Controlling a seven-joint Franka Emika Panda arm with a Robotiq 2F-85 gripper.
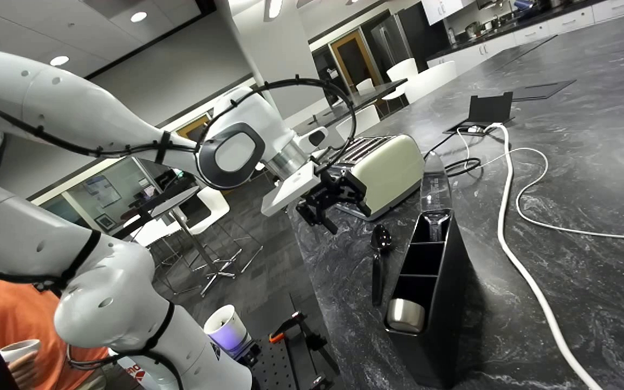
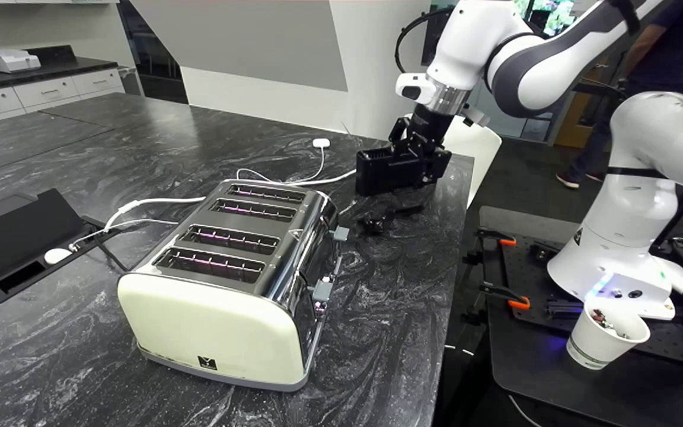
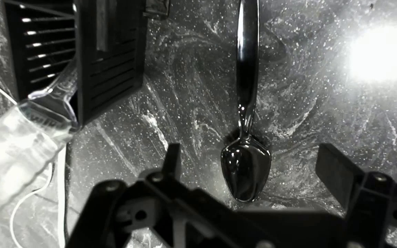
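The pincer (image 3: 248, 160) stands wide, above the worktop (image 3: 191, 103). The spoon (image 3: 247, 96) lies on the worktop below it, apart from it; in the wrist view the bowl shows between the spread jaws. There the spoon's long axis runs nearly upright, bowl end toward the pincer, handle leaving at the top edge. In both exterior views the bowl is the end nearer the toaster (image 1: 393, 173); the handle runs beside the black caddy (image 1: 453, 303), roughly along its length.

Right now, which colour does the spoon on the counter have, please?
Glossy black; the spoon shows best in the wrist view.
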